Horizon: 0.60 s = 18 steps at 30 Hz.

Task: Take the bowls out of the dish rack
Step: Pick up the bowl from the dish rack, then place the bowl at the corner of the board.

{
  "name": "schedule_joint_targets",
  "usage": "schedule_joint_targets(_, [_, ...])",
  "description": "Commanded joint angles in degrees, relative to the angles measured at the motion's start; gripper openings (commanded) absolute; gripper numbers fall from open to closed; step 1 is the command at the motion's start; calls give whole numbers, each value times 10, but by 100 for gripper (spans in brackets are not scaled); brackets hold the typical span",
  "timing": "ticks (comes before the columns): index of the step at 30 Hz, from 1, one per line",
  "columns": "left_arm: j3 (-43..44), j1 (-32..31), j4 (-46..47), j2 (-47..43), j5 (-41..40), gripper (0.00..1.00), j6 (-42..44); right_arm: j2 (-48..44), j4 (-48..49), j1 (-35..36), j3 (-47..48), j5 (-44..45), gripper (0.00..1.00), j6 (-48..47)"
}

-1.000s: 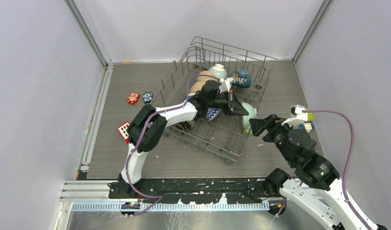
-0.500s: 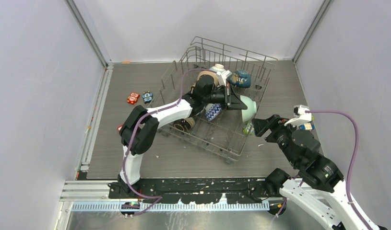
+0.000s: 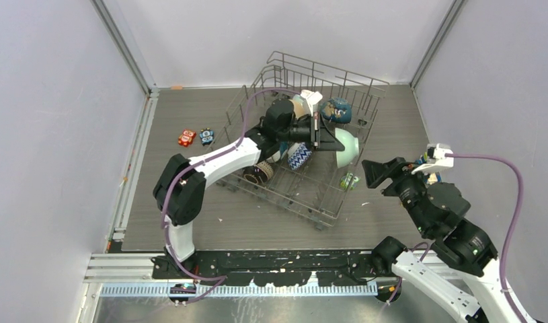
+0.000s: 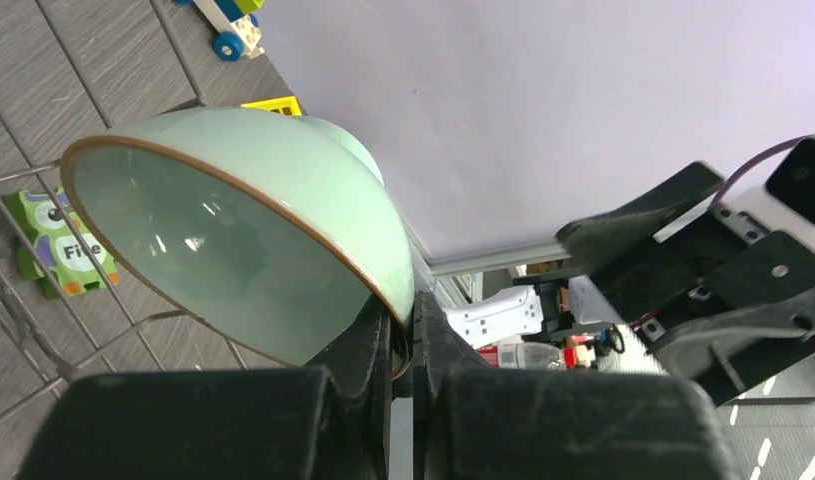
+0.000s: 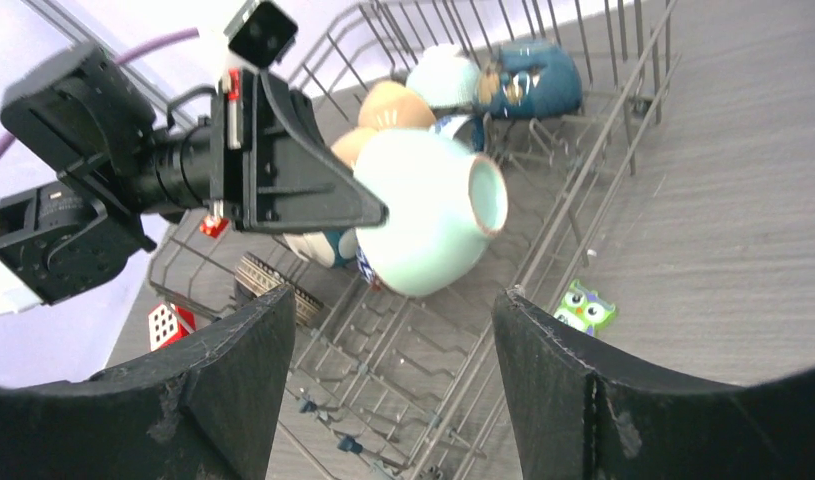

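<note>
Your left end effector [image 4: 403, 335] is pressed together on the rim of the mint green bowl [image 4: 233, 230], one finger inside the lip and one outside, so the bowl hangs from that single pinch. The bowl is turned on its side: its axis runs roughly level, the open mouth faces back toward the left wrist and the foot ring points away toward the right arm. It sits over the right-hand part of the dish rack [image 3: 325, 202], near the rack's right wall; you cannot tell from these views whether it is fully clear of the tines. To the left of it and lower in the rack stand the blue-white patterned bowl [image 3: 298, 159] and the dark brown ribbed bowl [image 3: 261, 173], with two tan bowls [image 5: 398, 105], a white-teal bowl [image 5: 443, 75] and the dark blue bowl [image 3: 338, 110] crowded toward the far end. The rack's raised wire side runs between the held bowl and your right end effector [image 3: 375, 173], which is spread wide, holds nothing, and faces the bowl from outside the rack. On the desk [image 3: 190, 195] just beside that wall lies a small green owl figure [image 3: 349, 180]; a red block with white squares [image 5: 168, 322] lies beyond the rack's left side.
</note>
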Motion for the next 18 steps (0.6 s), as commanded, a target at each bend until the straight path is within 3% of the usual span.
schedule_joint_targets(1, [37,3,-58,-90,21,0,77,19,6,3,67,26,76,-49])
schedule_joint_targets(6, [87,2,-310,-176,-26,0,254,69,-2,3,137,-14,76,-57])
schedule_joint_targets(12, [138,-25,-585,-283,-166,0,473,182,-23,2,249,-143,75,-52])
schedule_joint_targets(18, [143,-105,-711,-375,-308,0,653,318,-86,3,396,-288,73,-40])
